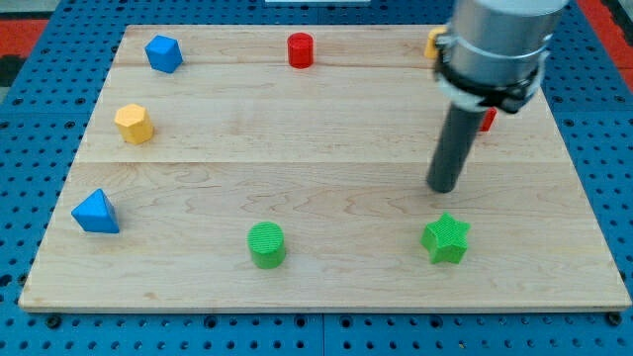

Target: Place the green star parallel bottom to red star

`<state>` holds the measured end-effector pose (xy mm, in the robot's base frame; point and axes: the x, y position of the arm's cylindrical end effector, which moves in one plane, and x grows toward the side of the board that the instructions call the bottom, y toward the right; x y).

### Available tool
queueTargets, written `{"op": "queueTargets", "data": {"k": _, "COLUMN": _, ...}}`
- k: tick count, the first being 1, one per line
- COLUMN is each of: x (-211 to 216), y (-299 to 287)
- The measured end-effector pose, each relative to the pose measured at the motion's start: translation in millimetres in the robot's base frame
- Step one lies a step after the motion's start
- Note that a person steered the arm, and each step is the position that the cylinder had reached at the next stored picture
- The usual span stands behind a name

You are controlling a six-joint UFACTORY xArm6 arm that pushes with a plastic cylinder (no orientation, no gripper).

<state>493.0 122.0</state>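
Observation:
The green star point(445, 238) lies near the view's bottom right of the wooden board point(326, 148). My tip point(443, 187) sits just above it in the view, a short gap away, not touching. A red block point(487, 120) shows only as a sliver behind the arm at the right, its shape hidden. It lies above the green star in the view and a little to the right of it.
A green cylinder point(266, 245) sits at bottom centre. A blue triangle point(96, 213) is at bottom left, a yellow block point(134, 124) at left, a blue block point(163, 53) at top left, a red cylinder point(301, 49) at top centre. A yellow block point(433, 42) peeks from behind the arm.

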Motion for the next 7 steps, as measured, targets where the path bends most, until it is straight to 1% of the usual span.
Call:
{"op": "queueTargets", "data": {"k": 1, "x": 61, "y": 7}}
{"op": "queueTargets", "data": {"k": 2, "x": 67, "y": -10}}
{"op": "queueTargets", "data": {"k": 3, "x": 74, "y": -91}}
{"op": "queueTargets", "data": {"k": 4, "x": 126, "y": -84}}
{"op": "queueTargets", "data": {"k": 5, "x": 125, "y": -56}}
{"op": "queueTargets", "data": {"k": 6, "x": 125, "y": 35}}
{"op": "queueTargets", "data": {"k": 7, "x": 125, "y": 44}}
